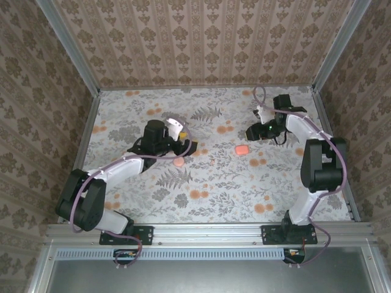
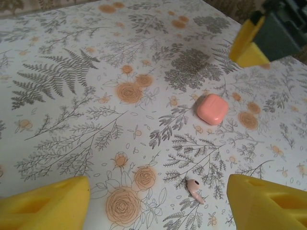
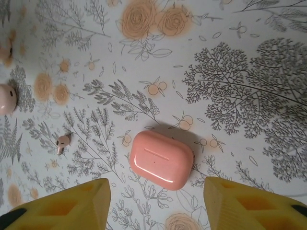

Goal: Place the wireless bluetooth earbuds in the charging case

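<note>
Left tool spread wide, empty. Earbud on desk, low in left wrist frame, between yellow fingers, closer to right-hand one. Long axis runs upper left to lower right, bulb end uppermost. Charging case beyond it, up and slightly right; lid looks closed. Right tool also open, gripping nothing, case just ahead of its fingers at frame centre. Left arm judged nearer earbud; wrist probably needs turning to close across stem. Rounded pink piece at left edge of right wrist frame: cannot tell what.

Floral-printed table cover lies flat, ringed by damask-papered walls.
</note>
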Robot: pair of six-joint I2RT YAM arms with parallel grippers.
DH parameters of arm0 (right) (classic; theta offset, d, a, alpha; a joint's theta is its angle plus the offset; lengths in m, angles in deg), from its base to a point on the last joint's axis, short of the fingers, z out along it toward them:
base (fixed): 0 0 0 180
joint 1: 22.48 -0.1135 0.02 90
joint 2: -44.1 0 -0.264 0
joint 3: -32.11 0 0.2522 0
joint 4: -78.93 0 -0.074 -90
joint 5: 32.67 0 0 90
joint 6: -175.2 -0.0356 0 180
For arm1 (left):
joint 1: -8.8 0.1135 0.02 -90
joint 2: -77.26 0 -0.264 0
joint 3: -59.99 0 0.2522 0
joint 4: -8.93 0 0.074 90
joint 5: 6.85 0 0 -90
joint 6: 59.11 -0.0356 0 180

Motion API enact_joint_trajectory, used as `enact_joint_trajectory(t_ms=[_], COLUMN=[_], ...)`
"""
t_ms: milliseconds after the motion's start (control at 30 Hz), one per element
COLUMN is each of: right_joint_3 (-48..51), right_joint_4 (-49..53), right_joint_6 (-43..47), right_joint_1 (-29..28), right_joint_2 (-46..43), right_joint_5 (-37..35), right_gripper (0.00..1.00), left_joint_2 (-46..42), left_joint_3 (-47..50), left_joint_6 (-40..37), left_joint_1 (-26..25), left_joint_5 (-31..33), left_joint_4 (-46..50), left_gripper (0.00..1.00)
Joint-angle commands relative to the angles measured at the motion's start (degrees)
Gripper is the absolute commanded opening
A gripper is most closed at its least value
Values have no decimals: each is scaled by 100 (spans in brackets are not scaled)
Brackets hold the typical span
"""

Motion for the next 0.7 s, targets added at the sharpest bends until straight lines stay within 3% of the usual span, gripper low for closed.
enact_joint_trajectory(t_ms=[0,400,667], right_joint_3=[428,1774,2488], right_joint_4=[-662,-2699,-3285], right_joint_6=[-935,-3297,-4087], right_joint_1=[-200,-1716,-2300], right_joint_2=[-591,-1885,-2059], right_joint_5=[-321,-1303,-1640], right_gripper=[58,68,70], left_joint_2=[-230,36,392], left_joint_3=[-562,-2090,-2469], left_joint_6=[545,2514,3851], left_joint_1=[42,-43,-120], left_joint_5=[425,1752,2224], left_joint_4=[1245,4636,5784], left_gripper=[76,77,78])
